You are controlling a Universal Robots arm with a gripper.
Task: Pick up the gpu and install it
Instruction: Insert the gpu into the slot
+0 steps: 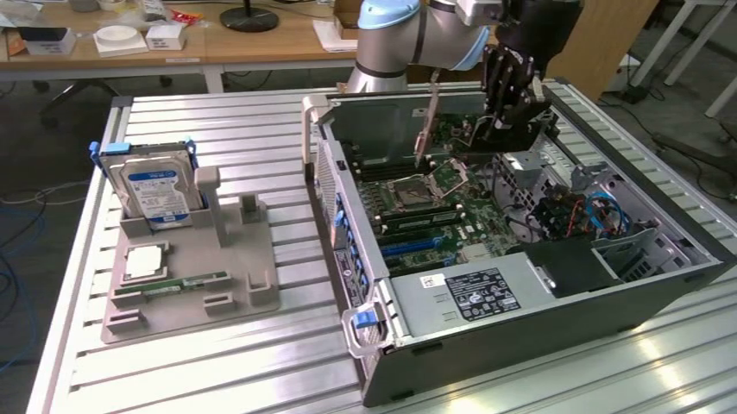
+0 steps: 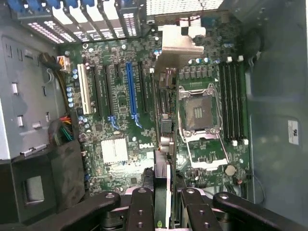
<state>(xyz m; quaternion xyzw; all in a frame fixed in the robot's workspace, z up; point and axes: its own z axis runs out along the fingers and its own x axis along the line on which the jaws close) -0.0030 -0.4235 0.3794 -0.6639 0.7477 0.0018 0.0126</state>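
My gripper [image 1: 507,129] hangs over the open computer case [image 1: 553,319], shut on the gpu [image 1: 429,125]. The card is held on edge, its silver end bracket pointing toward the case's rear wall. In the wrist view the gpu [image 2: 166,139] runs edge-on from between my black fingers [image 2: 139,211] out to its metal bracket [image 2: 180,43]. It is held above the green motherboard [image 2: 115,110]. It hovers between the long blue slot [image 2: 130,91] and the empty processor socket [image 2: 197,113], and I cannot tell whether it touches the board.
A grey fixture [image 1: 230,302] at the exterior view's left holds an upright hard drive [image 1: 155,185], a flat chip [image 1: 144,259] and a RAM stick [image 1: 185,283]. Cables and a drive cage [image 1: 576,211] fill the case's right side. All rests on a slatted aluminium table [image 1: 207,379].
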